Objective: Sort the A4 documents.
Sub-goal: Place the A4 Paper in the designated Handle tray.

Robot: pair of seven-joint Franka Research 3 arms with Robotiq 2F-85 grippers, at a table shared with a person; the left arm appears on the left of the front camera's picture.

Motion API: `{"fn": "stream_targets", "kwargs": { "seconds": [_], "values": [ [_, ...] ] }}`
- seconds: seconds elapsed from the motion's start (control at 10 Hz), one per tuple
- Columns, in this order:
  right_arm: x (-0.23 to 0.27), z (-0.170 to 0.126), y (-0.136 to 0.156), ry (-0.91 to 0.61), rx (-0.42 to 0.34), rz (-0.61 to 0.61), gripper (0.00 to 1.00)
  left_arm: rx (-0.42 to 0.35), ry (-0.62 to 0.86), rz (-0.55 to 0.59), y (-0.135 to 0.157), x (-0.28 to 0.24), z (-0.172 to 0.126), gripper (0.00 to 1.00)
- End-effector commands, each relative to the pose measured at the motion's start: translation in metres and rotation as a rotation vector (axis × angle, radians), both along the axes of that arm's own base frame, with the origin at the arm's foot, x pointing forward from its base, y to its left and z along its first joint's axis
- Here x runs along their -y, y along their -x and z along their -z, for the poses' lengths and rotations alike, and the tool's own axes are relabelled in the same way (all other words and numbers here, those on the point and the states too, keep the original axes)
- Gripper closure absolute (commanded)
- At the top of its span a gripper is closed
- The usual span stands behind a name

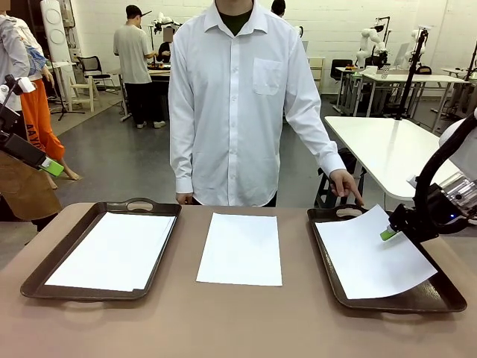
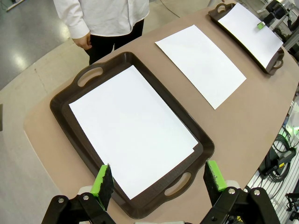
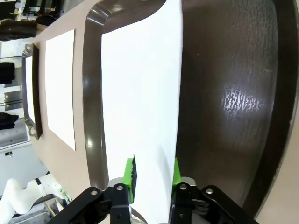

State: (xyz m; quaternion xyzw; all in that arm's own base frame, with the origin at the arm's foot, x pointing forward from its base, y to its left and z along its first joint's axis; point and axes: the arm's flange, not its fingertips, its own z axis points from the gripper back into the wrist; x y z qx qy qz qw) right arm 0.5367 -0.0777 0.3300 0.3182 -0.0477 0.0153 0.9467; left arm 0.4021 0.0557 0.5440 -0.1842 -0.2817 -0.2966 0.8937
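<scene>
Three lots of white A4 documents are in view. One lies in the left brown tray (image 1: 37,283) as a sheet (image 1: 112,250) with a second edge peeking out under it. A single sheet (image 1: 240,248) lies on the bare table in the middle. Another sheet (image 1: 376,257) rests askew in the right tray (image 1: 328,261), its far right edge curling up. My right gripper (image 1: 387,233) is at that raised edge, and in the right wrist view its green pads (image 3: 131,175) stand apart with the sheet (image 3: 140,84) between them. My left gripper (image 2: 160,177) hangs open high above the left tray (image 2: 65,116).
A person in a white shirt stands at the far side, one hand (image 1: 346,185) just above the right tray's far handle (image 1: 346,212). Bare table runs along the front edge. A white table (image 1: 380,149) stands behind on the right.
</scene>
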Motion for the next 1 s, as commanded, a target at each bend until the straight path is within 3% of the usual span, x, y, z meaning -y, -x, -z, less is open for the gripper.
{"fn": "stream_targets", "kwargs": {
  "seconds": [0.0, 0.1, 0.2, 0.3, 0.4, 0.7, 0.9],
  "values": [
    [0.000, -0.008, 0.009, 0.084, -0.009, 0.038, 0.23, 0.003, -0.007, 0.008, 0.001, 0.000, 0.001, 0.00],
    [0.001, -0.013, 0.011, 0.125, -0.002, 0.050, 0.38, 0.003, -0.007, 0.008, 0.001, 0.000, 0.001, 0.00],
    [0.003, -0.017, 0.012, 0.159, 0.004, 0.062, 0.04, 0.003, -0.007, 0.008, 0.001, 0.000, 0.001, 0.00],
    [0.006, -0.023, 0.014, 0.185, 0.015, 0.075, 0.19, 0.003, -0.007, 0.008, 0.001, 0.000, 0.001, 0.00],
    [0.007, -0.028, 0.016, 0.196, 0.027, 0.086, 0.00, 0.003, -0.007, 0.008, 0.001, 0.000, 0.001, 0.00],
    [0.005, -0.036, 0.018, 0.199, 0.058, 0.120, 0.00, 0.003, -0.007, 0.008, 0.001, 0.000, 0.001, 0.00],
    [0.014, -0.037, 0.013, 0.175, 0.054, 0.072, 0.00, 0.003, -0.007, 0.008, 0.001, 0.000, 0.001, 0.00]
  ]
}}
